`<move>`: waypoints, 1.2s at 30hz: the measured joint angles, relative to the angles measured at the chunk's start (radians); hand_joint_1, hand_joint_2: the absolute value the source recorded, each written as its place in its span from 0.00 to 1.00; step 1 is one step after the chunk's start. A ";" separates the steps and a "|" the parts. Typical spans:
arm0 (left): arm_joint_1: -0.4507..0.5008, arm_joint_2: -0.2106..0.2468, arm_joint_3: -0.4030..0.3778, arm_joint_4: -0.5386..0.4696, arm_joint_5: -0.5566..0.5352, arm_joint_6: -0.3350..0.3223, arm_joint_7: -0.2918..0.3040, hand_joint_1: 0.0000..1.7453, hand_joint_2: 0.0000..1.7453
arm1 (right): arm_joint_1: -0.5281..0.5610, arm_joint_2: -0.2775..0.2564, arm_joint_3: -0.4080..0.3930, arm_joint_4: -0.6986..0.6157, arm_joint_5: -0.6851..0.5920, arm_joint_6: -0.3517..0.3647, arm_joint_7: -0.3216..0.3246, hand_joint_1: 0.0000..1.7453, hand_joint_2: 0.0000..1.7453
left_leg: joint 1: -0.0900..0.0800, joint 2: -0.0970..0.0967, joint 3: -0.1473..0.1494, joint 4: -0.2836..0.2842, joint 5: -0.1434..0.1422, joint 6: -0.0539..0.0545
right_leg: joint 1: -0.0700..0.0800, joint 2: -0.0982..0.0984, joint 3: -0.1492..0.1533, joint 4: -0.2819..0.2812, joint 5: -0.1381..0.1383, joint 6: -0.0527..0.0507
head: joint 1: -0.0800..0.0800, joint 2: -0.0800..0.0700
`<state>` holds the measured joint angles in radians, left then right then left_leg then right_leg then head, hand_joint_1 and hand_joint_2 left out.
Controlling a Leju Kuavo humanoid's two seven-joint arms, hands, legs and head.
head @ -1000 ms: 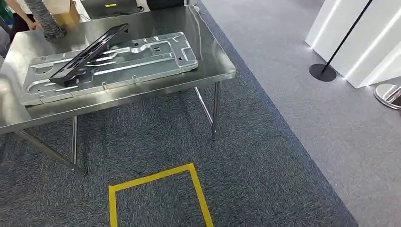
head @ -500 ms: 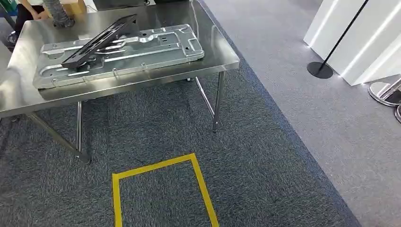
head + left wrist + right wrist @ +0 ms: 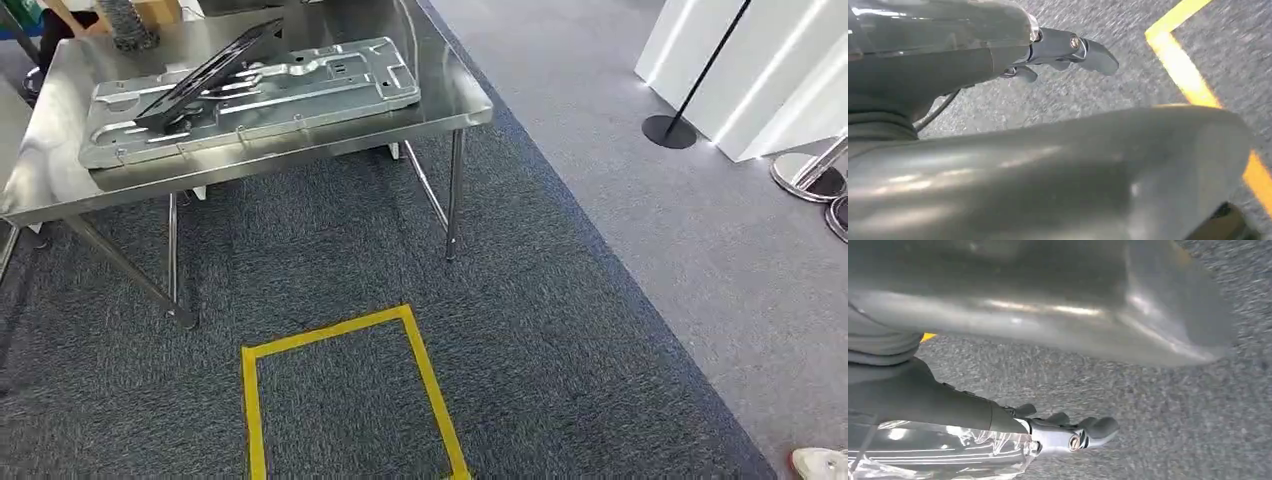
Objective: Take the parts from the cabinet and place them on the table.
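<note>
Far left corner: a person [image 3: 60,22] stands at the table's far end, mostly cut off, next to a ribbed grey hose [image 3: 128,22] and a cardboard box [image 3: 160,10].
Table: steel table [image 3: 455,98] sits at the far left of the head view, on shiny legs over dark carpet.
Parts: big stamped metal plate [image 3: 300,95] lies flat on the tabletop, and a black frame [image 3: 205,72] leans across its left half, near end down on the plate, far end tipped up.
Floor, near middle: yellow tape outline [image 3: 415,375] on the carpet, just this side of the table.
Far right: black stand base [image 3: 668,130] with a thin pole in front of white lit panels [image 3: 770,90], chrome bases [image 3: 805,175] beside it, and a white shoe [image 3: 820,462] poking in at the near right corner.
Left hand [image 3: 1063,50]: hangs over the carpet near the tape, fingers spread a bit, holding nothing.
Right hand [image 3: 1073,432]: same deal, over bare carpet, fingers slightly curled and apart, nothing in it.
</note>
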<state>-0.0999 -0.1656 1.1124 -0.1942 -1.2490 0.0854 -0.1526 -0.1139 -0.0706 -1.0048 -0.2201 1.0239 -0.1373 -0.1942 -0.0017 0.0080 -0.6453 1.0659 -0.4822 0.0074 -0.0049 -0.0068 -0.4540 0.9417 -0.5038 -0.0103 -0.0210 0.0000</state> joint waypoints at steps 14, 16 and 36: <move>-0.003 0.000 0.000 0.000 -0.006 0.004 -0.004 0.00 0.00 | 0.004 0.000 0.000 0.002 0.002 -0.002 -0.011 0.00 0.00 | 0.007 0.002 0.176 -0.096 -0.034 0.035 | 0.001 0.005 -0.128 0.064 0.058 0.043 | 0.000 0.000; -0.004 0.000 0.000 0.000 -0.006 0.004 -0.005 0.00 0.00 | 0.005 0.000 0.000 0.002 0.004 -0.001 -0.013 0.00 0.00 | 0.004 0.004 0.163 -0.095 -0.024 0.045 | -0.002 0.005 -0.181 0.187 -0.032 0.053 | 0.000 0.000; 0.004 0.000 0.000 0.000 -0.006 0.007 -0.003 0.00 1.00 | 0.008 0.010 0.010 0.004 0.027 0.000 0.003 0.00 0.00 | 0.007 -0.014 0.004 0.182 -0.095 -0.013 | -0.008 -0.046 -0.067 0.032 0.026 0.008 | 0.000 0.000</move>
<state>-0.0954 -0.1656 1.1124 -0.1942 -1.2547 0.0923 -0.1556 -0.1056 -0.0610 -0.9953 -0.2159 1.0514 -0.1369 -0.1911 0.0055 -0.0058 -0.6413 1.2480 -0.5769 -0.0053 -0.0129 -0.0526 -0.5208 0.9741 -0.4779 -0.0026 -0.0210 0.0000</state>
